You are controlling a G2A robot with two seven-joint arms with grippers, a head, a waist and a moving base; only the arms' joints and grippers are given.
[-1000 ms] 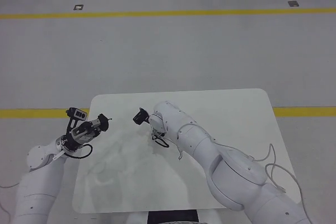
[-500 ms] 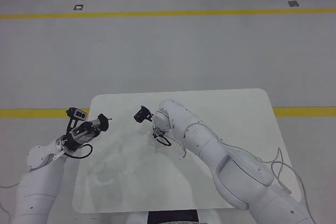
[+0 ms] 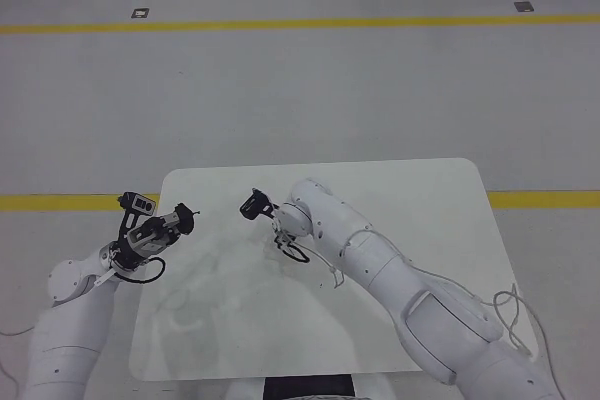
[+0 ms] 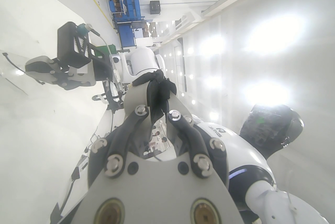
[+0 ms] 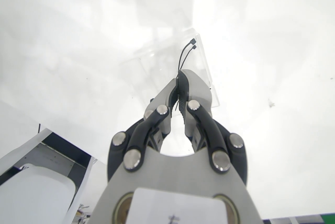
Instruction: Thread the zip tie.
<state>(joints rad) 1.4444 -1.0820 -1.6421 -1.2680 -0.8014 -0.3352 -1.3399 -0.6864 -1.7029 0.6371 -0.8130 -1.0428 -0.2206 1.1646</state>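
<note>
- My right gripper (image 5: 180,78) is clenched on the black zip tie (image 5: 184,55), holding it low over a clear acrylic stand (image 5: 209,89) near the middle of the white desk (image 3: 420,200).
- Two thin black strands, each ending in a small square head, stick out past the fingertips. I cannot tell whether the second strand is a real part of the tie or a reflection in the clear plastic.
- A short stub of the tie also shows between the pads, behind the grasp.
- My left gripper (image 4: 157,80) hangs well apart at the desk's edge, pinched on a bunched black cloth (image 4: 159,94) and not touching the tie.
- By my reckoning the tie is grasped and in position, but the threading is not done: no tail can be seen passing through a head, and no closed loop shows.
</note>
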